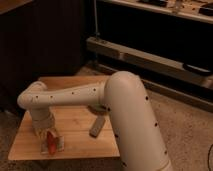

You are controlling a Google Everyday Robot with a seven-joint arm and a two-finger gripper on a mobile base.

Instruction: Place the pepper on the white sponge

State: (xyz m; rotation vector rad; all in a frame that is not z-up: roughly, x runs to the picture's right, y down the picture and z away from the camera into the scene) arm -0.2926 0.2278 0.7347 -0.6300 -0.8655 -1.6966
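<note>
The red-orange pepper (51,144) lies on the white sponge (58,143), a small pale pad near the front left edge of the wooden table (75,142). My gripper (47,133) hangs from the white arm directly above the pepper and the sponge, at the pepper's upper end. The arm's wrist covers the back part of the sponge.
A darker grey oblong bar (97,128) lies on the table to the right of the sponge, left of my arm's thick white link (132,120). A dark cabinet stands behind the table. A low metal shelf rail (150,62) runs along the back right.
</note>
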